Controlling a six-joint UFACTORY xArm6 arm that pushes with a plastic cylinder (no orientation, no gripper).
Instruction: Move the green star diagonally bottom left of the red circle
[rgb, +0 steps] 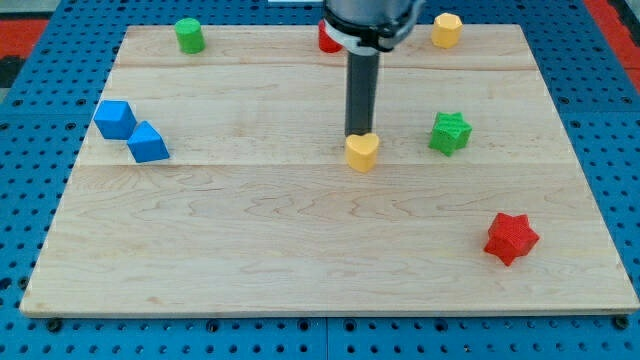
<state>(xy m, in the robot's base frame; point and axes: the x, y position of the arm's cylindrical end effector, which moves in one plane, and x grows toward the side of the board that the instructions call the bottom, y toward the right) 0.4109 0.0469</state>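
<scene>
The green star (450, 132) lies on the wooden board at the view's right of centre. The red circle (327, 40) is at the view's top centre, mostly hidden behind the arm. My tip (357, 134) stands at the board's centre, touching the top edge of a yellow heart (362, 152). The green star is about 90 px to the view's right of my tip, apart from it. The red circle is above and a little to the left of my tip in the view.
A green cylinder (189, 35) is at the top left. A yellow hexagon (446, 30) is at the top right. A blue cube (115, 119) and a blue triangle (148, 143) touch at the left. A red star (511, 238) is at the bottom right.
</scene>
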